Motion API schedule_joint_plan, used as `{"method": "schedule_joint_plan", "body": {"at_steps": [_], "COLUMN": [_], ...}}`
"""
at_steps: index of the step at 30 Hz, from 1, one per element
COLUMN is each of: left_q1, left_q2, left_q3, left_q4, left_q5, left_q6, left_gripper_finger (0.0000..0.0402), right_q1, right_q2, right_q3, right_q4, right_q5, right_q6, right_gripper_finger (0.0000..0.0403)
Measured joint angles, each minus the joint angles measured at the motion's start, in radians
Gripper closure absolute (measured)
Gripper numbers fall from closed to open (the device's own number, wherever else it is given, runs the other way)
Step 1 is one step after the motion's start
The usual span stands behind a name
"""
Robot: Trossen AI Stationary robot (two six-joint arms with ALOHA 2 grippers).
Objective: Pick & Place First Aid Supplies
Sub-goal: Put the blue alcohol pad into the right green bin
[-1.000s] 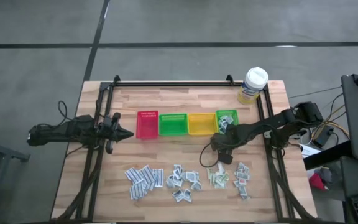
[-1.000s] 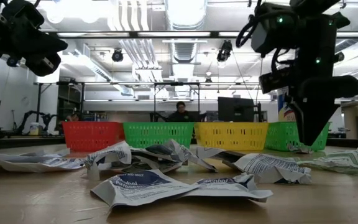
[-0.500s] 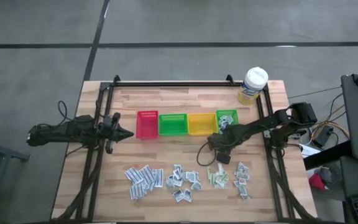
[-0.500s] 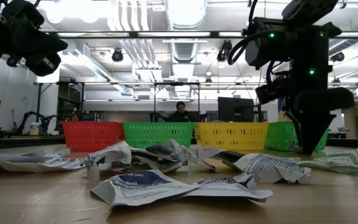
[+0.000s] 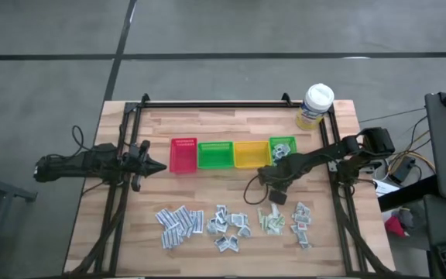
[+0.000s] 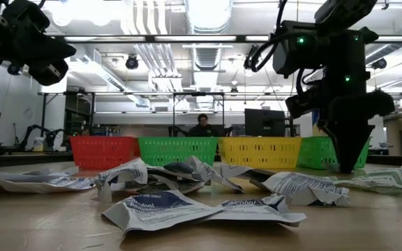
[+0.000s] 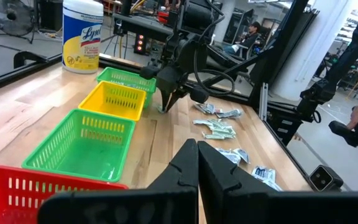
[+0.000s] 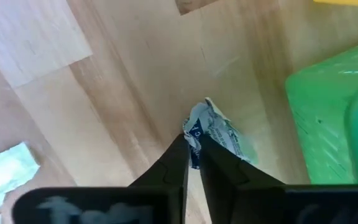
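Note:
The first aid supplies are small flat sachets lying in loose heaps on the near half of the wooden table. A few more lie in the small green bin. My right gripper points down at the table just in front of that bin. It is shut on one pale green and white sachet. My left gripper waits shut and level at the table's left, touching nothing. My right gripper pinches a raised, crumpled edge of the sachet between its two fingertips. The fingers come from above, pointing down. The rest of the sachet lies on the wood beside the fingers.
A red bin, a green bin and a yellow bin stand in a row to the left of the small green bin. A yellow wipes tub stands at the far right corner. Bare wood lies between the bins and the heaps.
My right arm's wrist has tipped a little, and its fingertips have come down onto the table top in front of the small green bin.

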Motion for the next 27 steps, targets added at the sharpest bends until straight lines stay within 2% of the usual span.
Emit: {"method": "schedule_joint_plan", "body": {"at_steps": [8, 18, 22, 27], "left_q1": [0.000, 0.000, 0.000, 0.000], "left_q2": [0.000, 0.000, 0.000, 0.000], "left_q3": [0.000, 0.000, 0.000, 0.000], "left_q4": [0.000, 0.000, 0.000, 0.000], "left_q5": [0.000, 0.000, 0.000, 0.000], "left_q6": [0.000, -0.002, -0.002, -0.003], "left_gripper_finger": [0.0401, 0.0401, 0.0401, 0.0401], "right_q1": [0.005, 0.005, 0.005, 0.014], "right_q2": [-0.028, -0.101, -0.139, -0.188], "right_q3": [0.089, 0.232, 0.294, 0.346], "right_q4": [-0.023, -0.024, -0.023, -0.037], "right_q5": [-0.205, -0.274, -0.252, -0.085], "right_q6": [-0.062, -0.185, -0.212, -0.234], "right_gripper_finger": [0.0394, 0.0394, 0.0394, 0.0394]}}
